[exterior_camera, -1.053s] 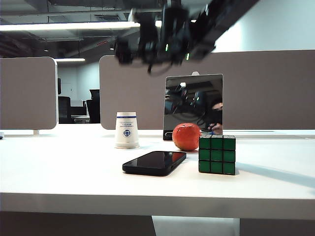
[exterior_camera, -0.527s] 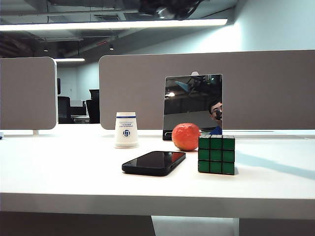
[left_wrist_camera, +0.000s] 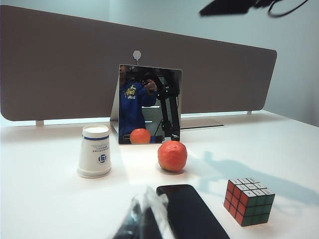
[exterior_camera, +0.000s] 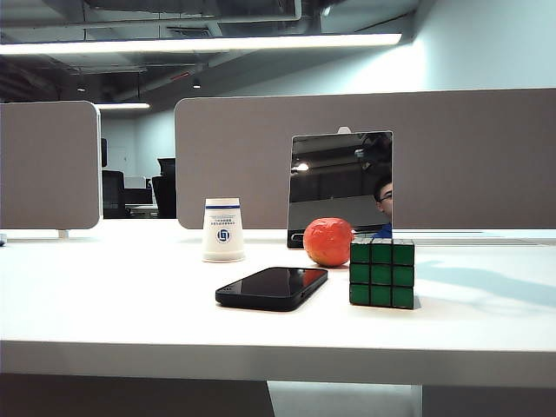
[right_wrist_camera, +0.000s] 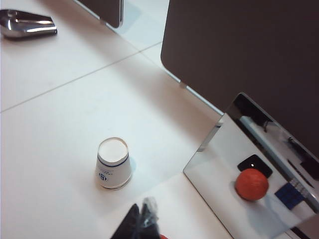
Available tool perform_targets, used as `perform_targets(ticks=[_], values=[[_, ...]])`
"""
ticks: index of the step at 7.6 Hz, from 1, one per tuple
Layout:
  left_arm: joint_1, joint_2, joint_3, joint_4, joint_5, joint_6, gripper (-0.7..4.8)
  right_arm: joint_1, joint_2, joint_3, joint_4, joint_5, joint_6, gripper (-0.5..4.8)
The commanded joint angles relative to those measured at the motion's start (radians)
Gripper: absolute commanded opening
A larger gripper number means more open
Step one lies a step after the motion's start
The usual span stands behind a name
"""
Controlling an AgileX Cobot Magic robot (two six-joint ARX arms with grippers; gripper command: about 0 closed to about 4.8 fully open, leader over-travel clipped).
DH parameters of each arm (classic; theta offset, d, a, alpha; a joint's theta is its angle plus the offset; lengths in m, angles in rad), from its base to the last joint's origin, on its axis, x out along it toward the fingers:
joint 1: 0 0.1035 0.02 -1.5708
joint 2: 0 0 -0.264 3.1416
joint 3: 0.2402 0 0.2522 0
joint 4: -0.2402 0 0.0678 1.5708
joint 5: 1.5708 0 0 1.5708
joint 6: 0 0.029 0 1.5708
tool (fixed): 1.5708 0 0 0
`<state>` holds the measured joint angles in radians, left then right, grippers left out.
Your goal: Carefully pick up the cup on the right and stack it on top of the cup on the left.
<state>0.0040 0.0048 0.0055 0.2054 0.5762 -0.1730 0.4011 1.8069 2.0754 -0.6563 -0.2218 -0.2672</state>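
One white paper cup [exterior_camera: 223,230] with a blue logo stands upside down on the white table [exterior_camera: 104,295], left of the middle. It also shows in the left wrist view [left_wrist_camera: 94,152] and, from above, in the right wrist view [right_wrist_camera: 113,163]. I cannot tell whether it is one cup or two nested. No second separate cup is in view. My left gripper [left_wrist_camera: 142,199] hangs shut and empty, near the table's front, apart from the cup. High above the table is my right gripper [right_wrist_camera: 142,208], shut with nothing in it. Neither gripper shows in the exterior view.
An orange [exterior_camera: 328,241] sits in front of a standing mirror [exterior_camera: 340,187]. A black phone [exterior_camera: 273,287] lies flat near the front, and a Rubik's cube [exterior_camera: 382,273] stands to its right. Grey partition panels [exterior_camera: 478,156] close the back. A metal object [right_wrist_camera: 25,24] lies in front of them.
My right arm, which hung across the top of the exterior view, has risen out of that view. Its shadow on the right of the table has faded. Cup and other objects have not moved.
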Motion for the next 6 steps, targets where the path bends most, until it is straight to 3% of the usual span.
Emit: perform_targets(ticks=[1,4,5,6], values=[[0.001,0.000,0.002,0.013,-0.006,0.005,-0.06,0.002,-0.154,0.004,-0.110,0.071,-0.021,-0.03],[0.001,0.000,0.002,-0.035,-0.187,0.003,-0.06,0.002,-0.444,-0.102,-0.156,0.122,-0.028,-0.03],[0.001,0.000,0.002,-0.048,-0.199,0.003,-0.06,0.002,-0.557,-0.211,-0.103,0.154,-0.022,-0.03],[0.001,0.000,0.002,-0.055,-0.198,0.000,-0.06,0.002,-0.816,-0.534,0.044,0.206,-0.014,-0.03]])
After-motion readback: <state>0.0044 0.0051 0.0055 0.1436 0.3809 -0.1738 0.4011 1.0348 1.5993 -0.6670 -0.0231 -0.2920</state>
